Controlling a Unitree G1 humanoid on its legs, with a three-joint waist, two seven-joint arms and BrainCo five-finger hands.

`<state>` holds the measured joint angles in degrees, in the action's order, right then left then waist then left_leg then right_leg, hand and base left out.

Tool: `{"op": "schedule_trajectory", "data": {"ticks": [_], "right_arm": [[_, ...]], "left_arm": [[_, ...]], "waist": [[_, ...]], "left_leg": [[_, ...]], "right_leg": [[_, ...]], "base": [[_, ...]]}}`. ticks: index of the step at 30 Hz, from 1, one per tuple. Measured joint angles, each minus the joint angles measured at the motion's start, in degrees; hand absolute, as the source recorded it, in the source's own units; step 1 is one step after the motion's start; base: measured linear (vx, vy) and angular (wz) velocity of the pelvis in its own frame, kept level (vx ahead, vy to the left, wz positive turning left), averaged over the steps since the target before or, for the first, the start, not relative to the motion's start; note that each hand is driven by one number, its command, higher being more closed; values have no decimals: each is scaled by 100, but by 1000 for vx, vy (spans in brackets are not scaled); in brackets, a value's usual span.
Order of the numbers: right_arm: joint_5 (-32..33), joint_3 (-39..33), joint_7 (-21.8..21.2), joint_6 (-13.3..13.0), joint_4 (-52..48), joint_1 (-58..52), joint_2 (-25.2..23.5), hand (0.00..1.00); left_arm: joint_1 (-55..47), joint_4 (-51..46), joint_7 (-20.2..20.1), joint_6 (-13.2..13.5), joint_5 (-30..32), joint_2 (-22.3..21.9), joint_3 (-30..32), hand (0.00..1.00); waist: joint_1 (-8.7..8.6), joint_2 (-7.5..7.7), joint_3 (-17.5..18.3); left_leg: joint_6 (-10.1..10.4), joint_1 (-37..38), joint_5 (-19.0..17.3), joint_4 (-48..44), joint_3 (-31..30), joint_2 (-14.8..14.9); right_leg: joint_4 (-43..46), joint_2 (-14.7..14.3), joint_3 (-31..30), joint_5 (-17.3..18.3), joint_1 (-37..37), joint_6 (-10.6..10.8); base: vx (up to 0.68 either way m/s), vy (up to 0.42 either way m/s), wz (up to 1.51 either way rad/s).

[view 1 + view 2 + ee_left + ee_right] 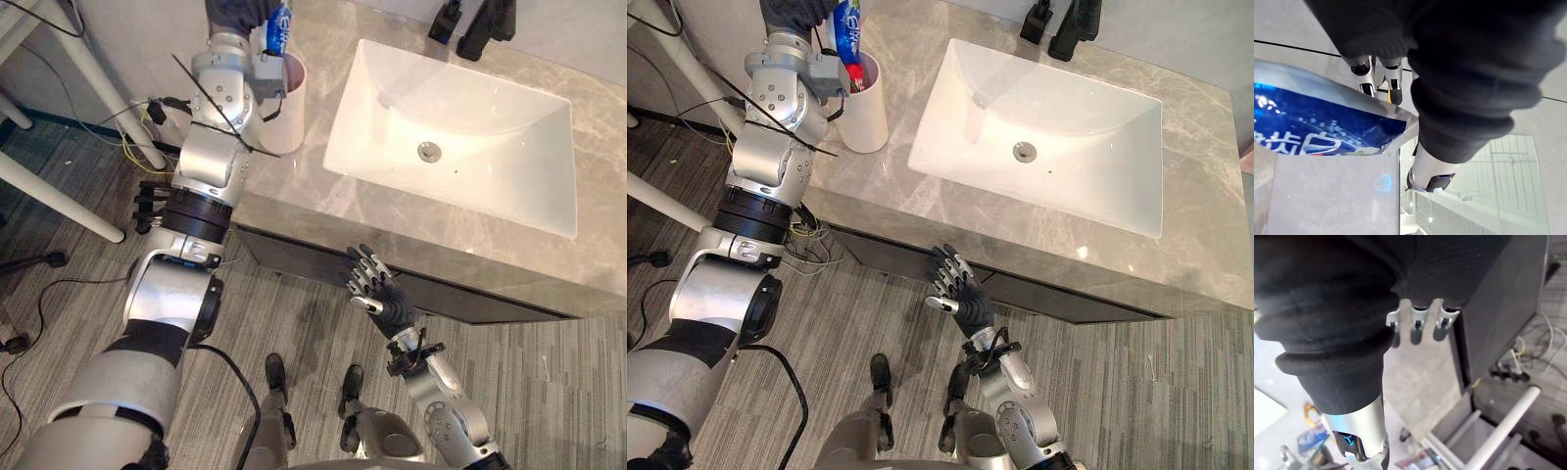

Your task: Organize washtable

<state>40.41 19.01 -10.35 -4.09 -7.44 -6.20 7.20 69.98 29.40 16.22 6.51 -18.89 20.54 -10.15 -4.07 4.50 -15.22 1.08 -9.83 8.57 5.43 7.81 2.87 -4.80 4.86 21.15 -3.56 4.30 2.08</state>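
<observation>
At the counter's (pixel 294 191) left rear corner, a blue toothpaste tube (pixel 279 29) stands by the open left hand (pixel 240 14), its lower end in the white cup. The open fingers (pixel 1393 83) are shown close in the left wrist view. Bare marble lies between cup and sink (pixel 392 166). The right hand (pixel 382 294) is held spread before the counter's front edge, apart from it.

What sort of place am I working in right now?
Most likely a bathroom or washroom: a white rectangular basin set in a grey marble countertop, a black faucet behind it, and a white cup at the counter's corner, with a toothpaste tube standing in it by the open left hand.
</observation>
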Motion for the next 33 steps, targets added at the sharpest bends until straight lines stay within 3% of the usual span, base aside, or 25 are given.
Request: {"op": "schedule_trajectory", "data": {"ticks": [6, 12, 18, 22, 23, 28, 33], "right_arm": [[11, 8, -3, 2, 1, 6, -1, 0], [69, 116, -9, 7, 6, 95, 4, 0], [70, 169, -113, 31, 173, 126, 7, 0], [61, 4, -128, 81, 227, 21, -17, 0], [60, -60, -130, 82, 227, -18, -30, 0], [48, -526, -136, 92, 233, -345, -180, 0], [-56, -758, -231, 97, 418, -575, -236, 0]], "left_arm": [[204, 2, -106, 1, -21, 92, -163, 0], [747, 5, -135, 96, -152, 493, -343, 0], [760, -156, -258, 307, -762, 1041, -322, 0], [-295, -1586, -523, 518, -1140, 1505, 17, 0], [-565, -1825, -592, 542, -1186, 1547, 90, 100], [-3264, -3558, -1217, 527, -1321, 1656, 876, 100], [-5841, -4595, -1714, 357, -1458, 1089, 1241, 100]], "waist": [[15, -7, 4], [30, -66, 28], [153, -346, 215], [193, -483, 441], [199, -502, 476], [296, -599, 664], [456, -586, 787]], "left_leg": [[0, 31, 3, -2, -18, -8], [0, 149, 3, -1, -28, -7], [1, 202, 1, 6, -105, -7], [4, 240, 7, 1, -179, -41], [4, 255, 7, 1, -197, -51], [8, 281, 2, 7, -303, -68], [32, 282, -16, 24, -306, -85]], "right_leg": [[0, 4, 44, 0, -42, 0], [-6, 3, 64, 1, -167, 0], [-34, -6, 107, 5, -266, 0], [-35, 9, 239, 43, -357, 13], [-35, 15, 252, 55, -381, 21], [-23, 27, 386, 126, -454, 42], [-29, 40, 417, 152, -478, 19]], "base": [[0, 0, 0], [0, 0, 0], [13, 23, 6], [42, 11, 11], [53, 16, 15], [14, 14, 12], [0, 21, 5]]}}
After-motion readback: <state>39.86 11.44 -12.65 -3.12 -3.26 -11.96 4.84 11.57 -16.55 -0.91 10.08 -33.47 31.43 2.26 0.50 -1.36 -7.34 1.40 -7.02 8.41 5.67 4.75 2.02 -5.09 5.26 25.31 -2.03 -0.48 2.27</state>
